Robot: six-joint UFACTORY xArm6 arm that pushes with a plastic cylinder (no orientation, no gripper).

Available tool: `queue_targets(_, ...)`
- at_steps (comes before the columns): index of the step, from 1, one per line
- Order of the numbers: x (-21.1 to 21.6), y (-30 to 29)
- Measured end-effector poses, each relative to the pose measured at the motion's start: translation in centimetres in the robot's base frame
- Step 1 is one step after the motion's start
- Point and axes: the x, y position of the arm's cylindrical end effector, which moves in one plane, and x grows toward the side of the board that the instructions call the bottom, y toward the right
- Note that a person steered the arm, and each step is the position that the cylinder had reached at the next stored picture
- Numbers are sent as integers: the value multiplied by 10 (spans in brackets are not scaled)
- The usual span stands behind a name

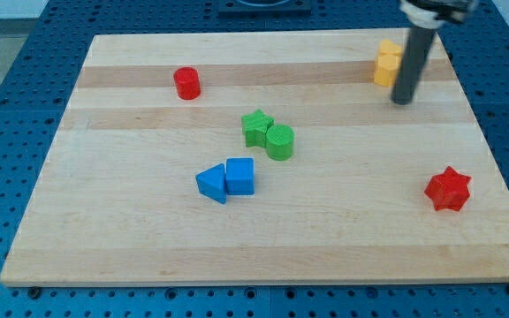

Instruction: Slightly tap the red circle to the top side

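Observation:
The red circle (pixel 186 83) is a short red cylinder standing near the view's top left on the wooden board (pixel 148 238). My tip (pixel 401 101) is at the view's upper right, far to the right of the red circle and a little lower in the view. The rod stands just right of two yellow blocks (pixel 387 62), partly hiding their right side. I cannot tell if it touches them.
A green star (pixel 256 126) and a green circle (pixel 280 141) sit together near the board's middle. A blue triangle (pixel 211 183) and a blue cube (pixel 240 176) touch below them. A red star (pixel 448 189) sits at the view's right.

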Motion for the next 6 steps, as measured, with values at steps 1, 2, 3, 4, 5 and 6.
queue_targets(1, 37, 71)
queue_targets(2, 100, 114)
queue_targets(3, 159, 116)
queue_targets(4, 188, 73)
queue_targets(5, 195, 19)
queue_targets(6, 184, -25)
